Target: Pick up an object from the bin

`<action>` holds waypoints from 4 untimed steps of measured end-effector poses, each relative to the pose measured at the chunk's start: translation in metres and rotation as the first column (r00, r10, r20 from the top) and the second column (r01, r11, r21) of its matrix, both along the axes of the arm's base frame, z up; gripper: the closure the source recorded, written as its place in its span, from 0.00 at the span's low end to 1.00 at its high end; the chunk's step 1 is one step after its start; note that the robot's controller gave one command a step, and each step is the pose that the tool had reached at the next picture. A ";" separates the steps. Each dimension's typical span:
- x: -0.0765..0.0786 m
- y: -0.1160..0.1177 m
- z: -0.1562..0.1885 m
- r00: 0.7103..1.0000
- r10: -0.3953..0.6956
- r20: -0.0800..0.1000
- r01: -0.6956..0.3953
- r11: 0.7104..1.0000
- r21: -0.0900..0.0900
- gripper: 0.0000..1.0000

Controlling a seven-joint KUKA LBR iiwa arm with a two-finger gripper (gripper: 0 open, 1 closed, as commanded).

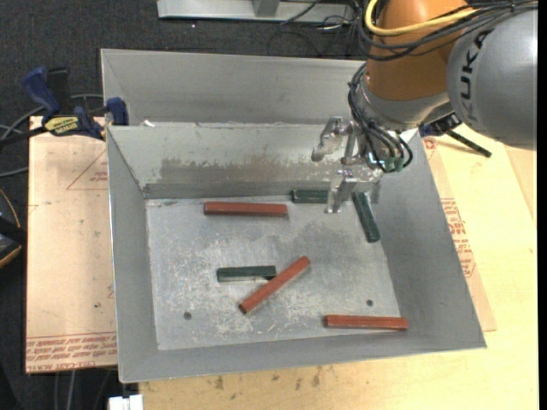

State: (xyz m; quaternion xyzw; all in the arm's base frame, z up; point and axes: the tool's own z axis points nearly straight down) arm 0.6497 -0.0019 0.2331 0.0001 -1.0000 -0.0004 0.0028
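Just right of the low-hanging gripper [345, 196], a dark green stick [368, 219] lies tilted on the bin [128, 229] floor. Nothing looks lifted yet, and whether the grip is open cannot be told.

Dull grey with pale scuffed streaks: bin [197, 314]. Brick red: 11 o'clock bar [246, 209], slanted middle bar [275, 284], 5 o'clock bar [366, 321]. Dark green: 8 o'clock stick [246, 273], 1 o'clock stick [308, 196], 2 o'clock stick [368, 219]. Glossy orange: wrist cover [414, 32].
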 end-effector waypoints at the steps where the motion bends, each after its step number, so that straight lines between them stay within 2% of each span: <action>1: 0.001 0.000 0.005 1.000 0.000 0.008 0.000 1.000 0.000 1.00; 2: 0.001 0.000 0.005 1.000 0.000 0.008 0.000 1.000 0.000 0.00; 3: 0.001 0.000 0.005 1.000 0.000 0.008 0.000 1.000 0.000 1.00; 4: 0.001 0.000 0.005 1.000 0.000 0.008 0.000 1.000 0.000 1.00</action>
